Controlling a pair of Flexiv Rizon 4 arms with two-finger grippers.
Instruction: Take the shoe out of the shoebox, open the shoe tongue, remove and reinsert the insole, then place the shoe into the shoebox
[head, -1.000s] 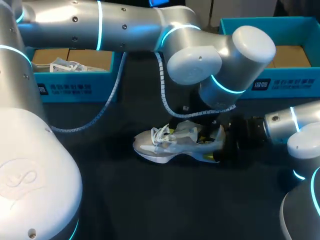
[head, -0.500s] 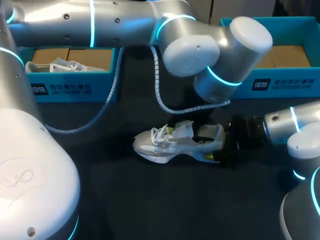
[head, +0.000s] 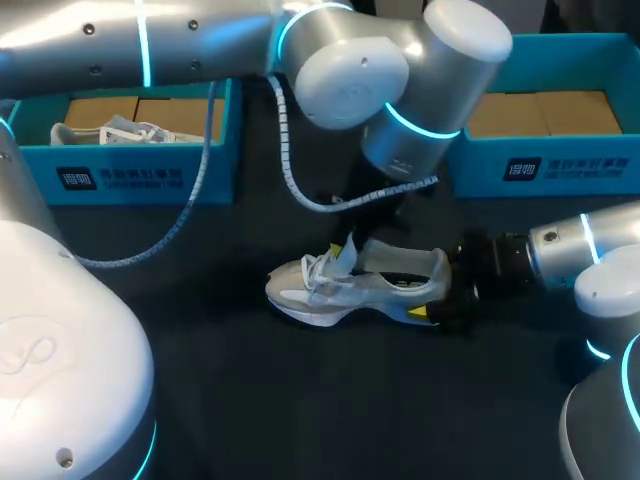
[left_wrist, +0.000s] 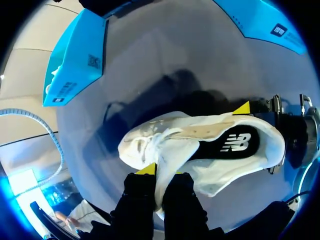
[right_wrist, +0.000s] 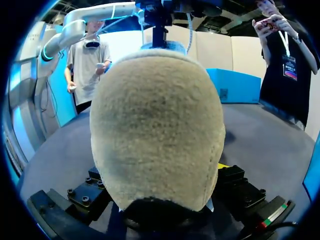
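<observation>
A white and grey shoe (head: 340, 288) lies on the dark table, toe to the left. Its opening shows the black insole (left_wrist: 234, 145). My left gripper (left_wrist: 159, 172) comes down from above and is shut on the white tongue (left_wrist: 172, 152), which stands lifted over the laces (head: 322, 268). In the head view the left gripper (head: 340, 250) sits just over the shoe's middle. My right gripper (head: 455, 290) holds the heel (right_wrist: 157, 130) from both sides, one finger (left_wrist: 270, 105) on each flank. The heel fills the right wrist view.
A blue shoebox (head: 140, 175) at the back left holds another white shoe (head: 120, 130). A second blue shoebox (head: 540, 165) stands at the back right, with nothing showing in it. My left arm's big elbow (head: 400, 80) and its cable (head: 290, 170) hang over the table's middle.
My left gripper has gone from open to shut on the tongue and drawn it up toward the toe, uncovering the shoe's opening. The left arm shifted left. The right arm kept still.
</observation>
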